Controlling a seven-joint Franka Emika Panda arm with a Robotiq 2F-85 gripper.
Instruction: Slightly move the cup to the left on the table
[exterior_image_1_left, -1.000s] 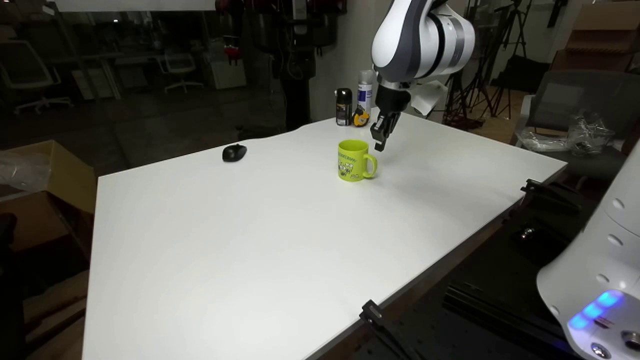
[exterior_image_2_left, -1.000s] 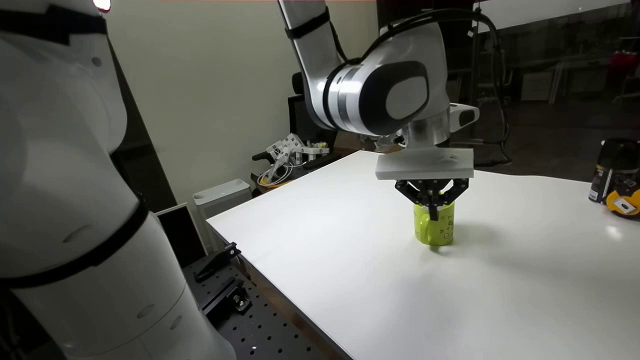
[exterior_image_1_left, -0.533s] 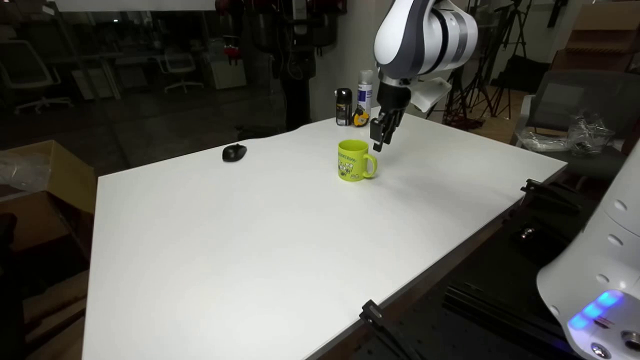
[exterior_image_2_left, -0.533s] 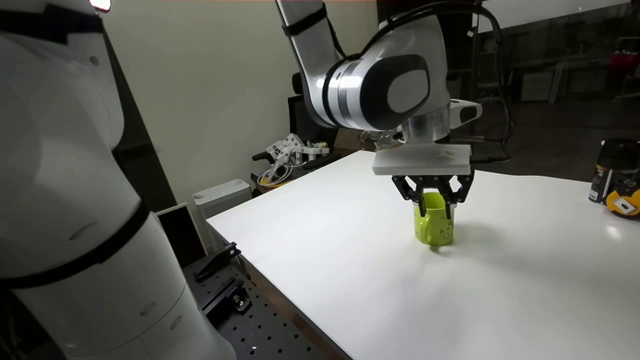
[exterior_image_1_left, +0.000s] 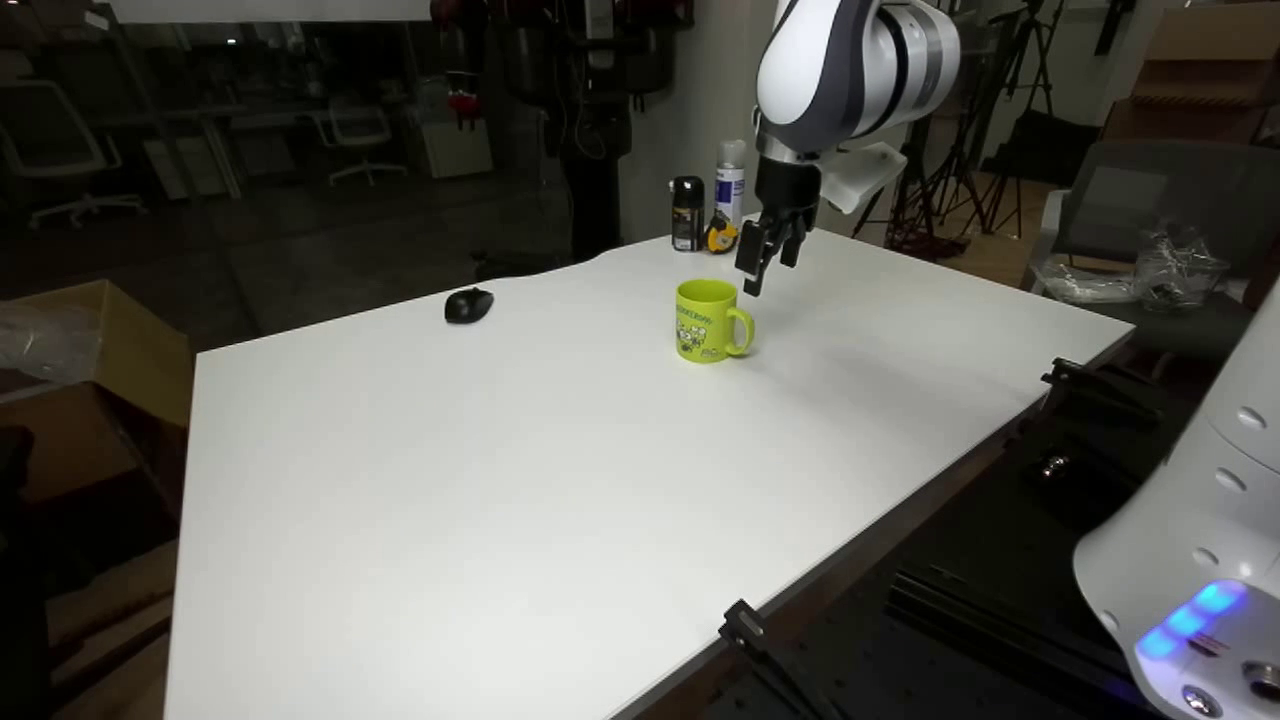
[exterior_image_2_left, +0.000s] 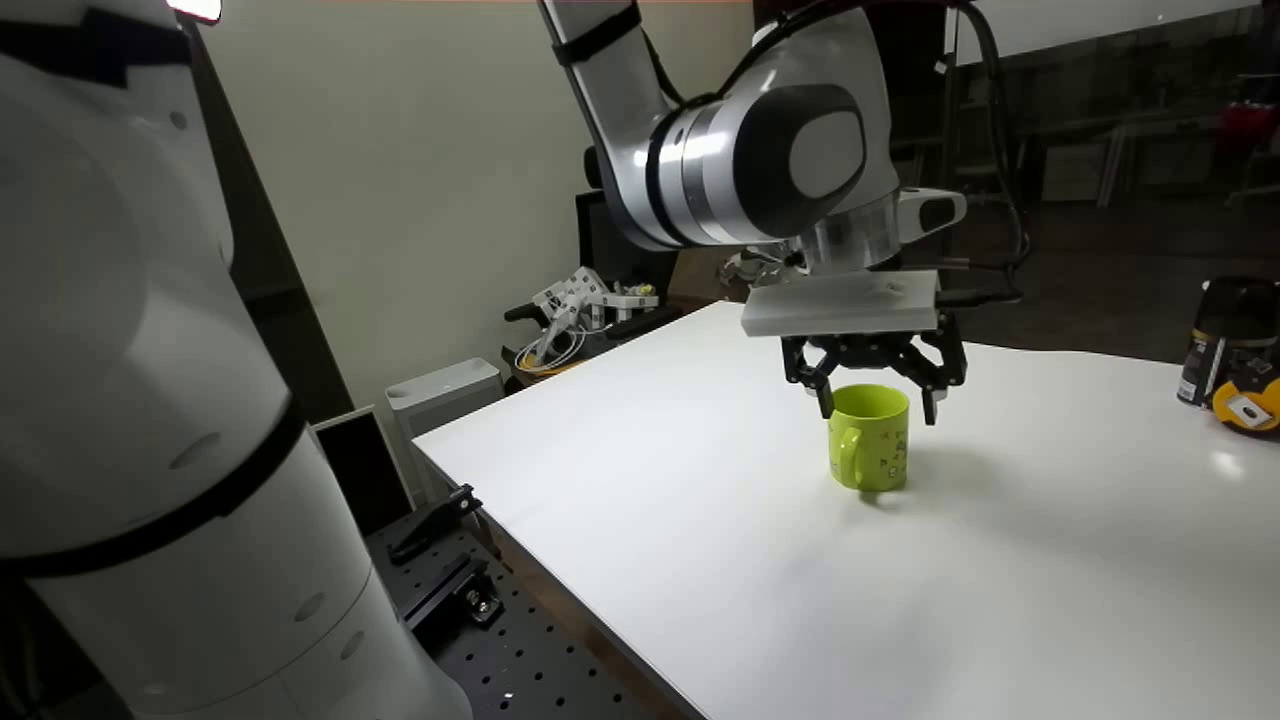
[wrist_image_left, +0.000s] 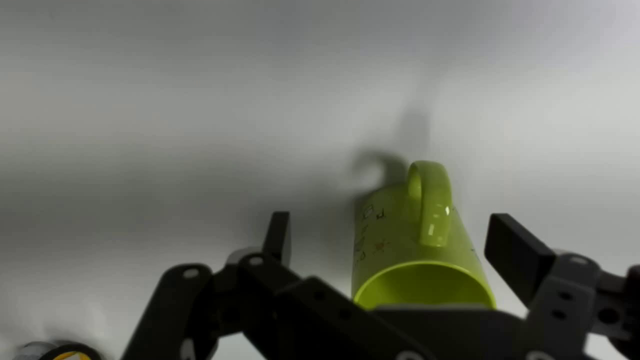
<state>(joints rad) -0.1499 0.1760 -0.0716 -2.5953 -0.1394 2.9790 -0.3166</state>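
Note:
The cup (exterior_image_1_left: 704, 325) is a yellow-green mug with printed figures, upright on the white table (exterior_image_1_left: 450, 500). My gripper (exterior_image_2_left: 878, 415) stands wide open just above it. In an exterior view its fingers appear on either side of the cup (exterior_image_2_left: 872, 450), at about rim height. The wrist view has the cup (wrist_image_left: 400, 235) between the spread fingers of my gripper (wrist_image_left: 390, 220), with a gap on each side and nothing held. Its handle points up in that view. Part of its mouth is hidden by the gripper's body.
A black can (exterior_image_1_left: 687, 215), a white spray can (exterior_image_1_left: 729, 185) and a yellow tape measure (exterior_image_1_left: 721, 234) stand at the table's far corner. A black mouse (exterior_image_1_left: 468, 305) lies near the far edge. Black clamps (exterior_image_1_left: 745, 630) grip the near edge.
The jaws have gone from shut to wide open, and the arm has risen a little and drawn slightly away. The cup has not moved.

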